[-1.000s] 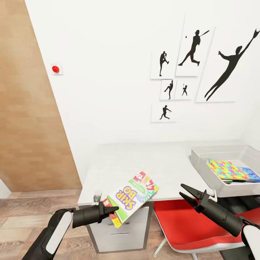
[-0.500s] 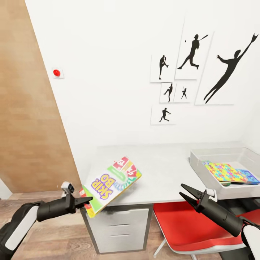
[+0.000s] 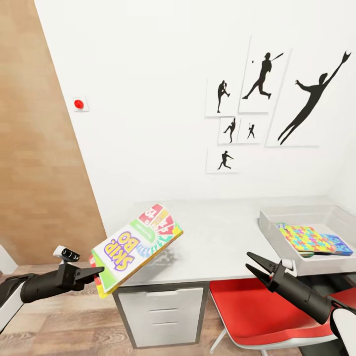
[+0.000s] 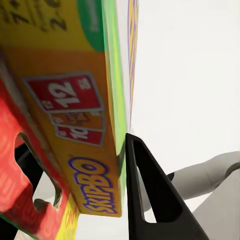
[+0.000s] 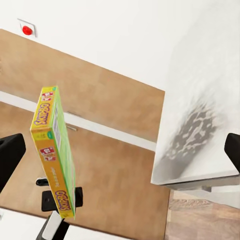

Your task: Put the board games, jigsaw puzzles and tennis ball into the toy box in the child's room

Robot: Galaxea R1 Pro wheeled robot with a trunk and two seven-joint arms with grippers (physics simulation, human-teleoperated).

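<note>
My left gripper [image 3: 94,272] is shut on the lower end of the Skip-Bo board game [image 3: 134,243], holding it tilted in the air off the table's left front corner. In the left wrist view the box [image 4: 75,125] sits clamped between the black fingers [image 4: 150,195]. My right gripper [image 3: 254,264] hangs open with nothing in it, in front of the table [image 3: 217,232] and left of the toy box [image 3: 269,220]. Inside the toy box lie two jigsaw puzzles, one multicoloured and one blue. The right wrist view shows the Skip-Bo box [image 5: 52,150] edge-on. The tennis ball and the bed are out of view.
A red chair [image 3: 247,309] is tucked under the table below my right arm. A white drawer unit [image 3: 163,314] stands under the table's left end. A wooden door panel [image 3: 39,163] fills the left side, and silhouette pictures [image 3: 267,99] hang on the white wall.
My left arm has swung left and upward, carrying the Skip-Bo box from over the table's front edge to beside its left corner. The right arm has kept its pose.
</note>
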